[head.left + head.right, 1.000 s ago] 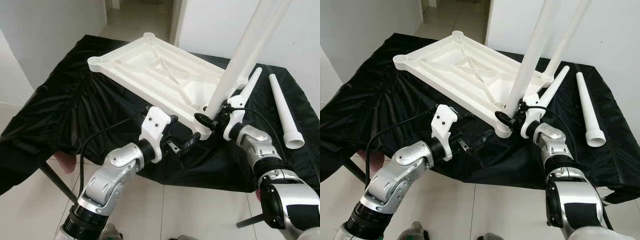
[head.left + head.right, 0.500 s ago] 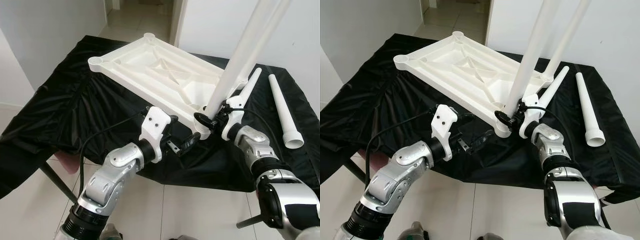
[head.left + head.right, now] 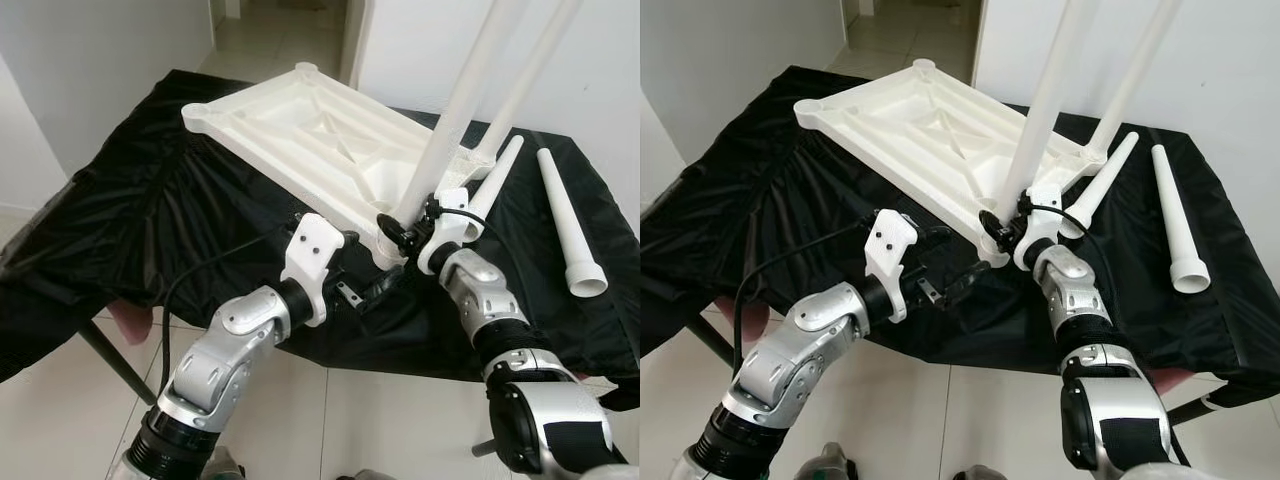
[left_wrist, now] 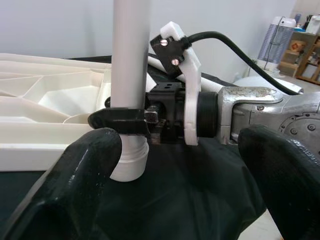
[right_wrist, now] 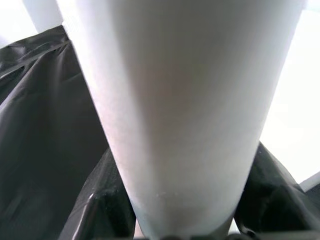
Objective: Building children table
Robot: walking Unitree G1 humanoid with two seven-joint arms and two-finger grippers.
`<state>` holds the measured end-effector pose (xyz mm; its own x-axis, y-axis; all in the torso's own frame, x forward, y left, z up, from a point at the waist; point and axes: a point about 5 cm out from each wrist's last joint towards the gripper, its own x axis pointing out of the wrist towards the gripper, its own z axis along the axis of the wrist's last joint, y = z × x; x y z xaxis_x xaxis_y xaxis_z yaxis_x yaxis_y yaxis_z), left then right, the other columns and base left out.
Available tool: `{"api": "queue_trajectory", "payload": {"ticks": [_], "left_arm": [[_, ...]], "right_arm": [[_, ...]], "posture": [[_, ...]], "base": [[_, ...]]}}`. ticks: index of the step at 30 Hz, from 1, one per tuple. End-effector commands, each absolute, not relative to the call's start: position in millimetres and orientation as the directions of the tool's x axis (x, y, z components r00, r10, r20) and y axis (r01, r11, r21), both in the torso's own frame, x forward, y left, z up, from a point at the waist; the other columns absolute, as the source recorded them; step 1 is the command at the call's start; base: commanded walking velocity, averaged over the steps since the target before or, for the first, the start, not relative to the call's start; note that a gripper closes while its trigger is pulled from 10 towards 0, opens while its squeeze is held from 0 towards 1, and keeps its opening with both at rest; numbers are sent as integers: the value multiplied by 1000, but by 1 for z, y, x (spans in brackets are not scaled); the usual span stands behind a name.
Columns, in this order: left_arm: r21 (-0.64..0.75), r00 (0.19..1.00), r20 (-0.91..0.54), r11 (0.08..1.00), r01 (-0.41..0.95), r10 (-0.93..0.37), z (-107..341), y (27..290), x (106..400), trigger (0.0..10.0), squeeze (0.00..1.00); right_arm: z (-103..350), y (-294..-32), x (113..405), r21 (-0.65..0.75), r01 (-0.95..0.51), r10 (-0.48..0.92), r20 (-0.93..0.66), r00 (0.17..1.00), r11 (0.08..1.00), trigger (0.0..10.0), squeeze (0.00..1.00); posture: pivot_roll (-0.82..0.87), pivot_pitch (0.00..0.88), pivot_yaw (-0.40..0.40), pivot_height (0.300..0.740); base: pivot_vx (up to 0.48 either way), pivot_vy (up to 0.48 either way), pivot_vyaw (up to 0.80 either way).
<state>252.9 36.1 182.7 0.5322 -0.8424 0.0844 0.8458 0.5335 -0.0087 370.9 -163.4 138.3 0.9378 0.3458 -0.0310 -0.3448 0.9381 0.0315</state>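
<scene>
1 right tool (image 3: 400, 227) clamps upright leg (image 3: 452, 115) at tabletop (image 3: 300, 125) corner.

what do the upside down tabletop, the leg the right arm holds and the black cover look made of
Tabletop: looks like moulded white plastic, matt, with cast ribs underneath.
Leg in the right gripper: smooth white tube, probably the same plastic, slightly glossy.
Cover: thin black sheet, wrinkled and shiny, fabric or plastic film; cannot tell which.
</scene>
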Motion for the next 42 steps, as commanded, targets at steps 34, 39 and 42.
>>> {"api": "queue_trajectory", "payload": {"ticks": [34, 39, 42], "left_arm": [[-16, 534, 86, 534, 845, -841, 182, 33, 250, 10000, 0], [-14, 532, 87, 533, 846, -842, 182, 33, 250, 10000, 0], [-14, 530, 87, 531, 847, -844, 182, 32, 250, 10000, 0]], "right_arm": [[127, -135, 341, 135, 225, -218, -68, 974, 965, 10000, 1000], [131, -132, 341, 187, 88, -86, -22, 996, 978, 10000, 1000], [133, -142, 343, 182, 33, -34, 0, 999, 983, 10000, 1000]], "posture": [[113, 13, -81, 740], [111, 7, -79, 740], [107, 4, -79, 740]], "base": [[0, 0, 0], [0, 0, 0], [0, 0, 0]]}}
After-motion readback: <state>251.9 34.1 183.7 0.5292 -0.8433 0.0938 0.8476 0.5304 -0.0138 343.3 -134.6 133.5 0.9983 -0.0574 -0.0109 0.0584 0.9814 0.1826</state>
